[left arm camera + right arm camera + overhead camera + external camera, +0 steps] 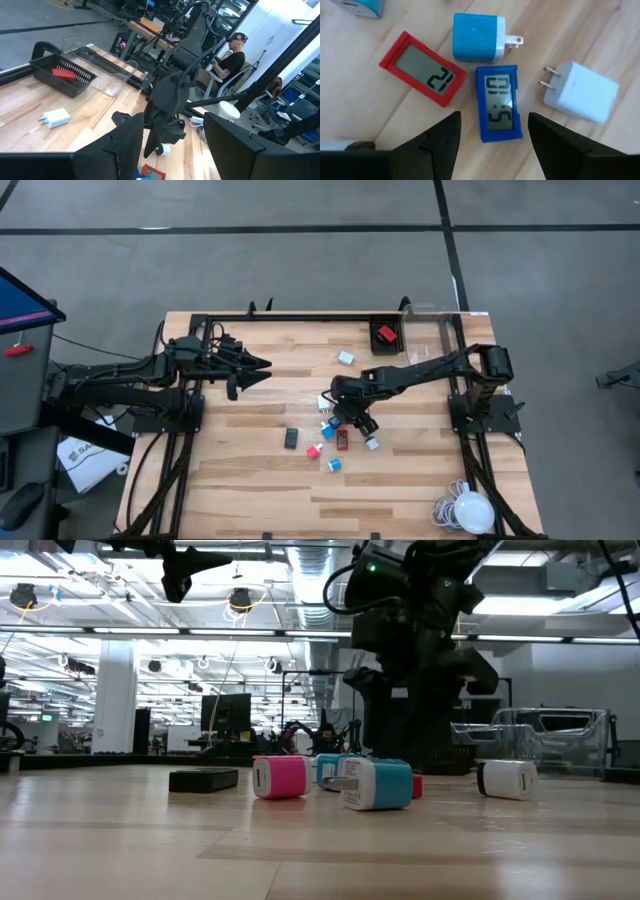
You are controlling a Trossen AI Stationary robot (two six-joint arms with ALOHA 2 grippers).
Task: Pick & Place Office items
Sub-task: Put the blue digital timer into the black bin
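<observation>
High view shows the right gripper (pixel 352 418) reaching in over a cluster of small office items at the middle of the wooden table (pixel 250 480), while the left gripper (pixel 258 366) waits above the table's left half, well apart from them. Right wrist view looks straight down past the right gripper's (pixel 492 132) two dark fingers (pixel 440 137), which stand apart with nothing between them; directly below the gap lies a blue display clock (pixel 499 102), face up. Just beside it lies a red display clock (pixel 422 69), also face up, and a blue plug adapter (pixel 476 37) rests close to both, its prongs pointing toward a white plug adapter (pixel 582 92) near the blue clock. From the low view a pink adapter (pixel 280 778), a blue-and-white adapter (pixel 378 784), another white adapter (pixel 507 779) and a flat black item (pixel 203 779) sit on the tabletop, the right arm hanging above them. Left wrist view shows the left gripper's fingers (pixel 131 142) parted and holding nothing, with one more white adapter (pixel 56 118) lying alone on the wood. A small black tray (pixel 62 75) at the table's far edge holds a red piece (pixel 63 74), next to a clear bin (pixel 100 65). A seated person (pixel 230 60) shows beyond the table.
</observation>
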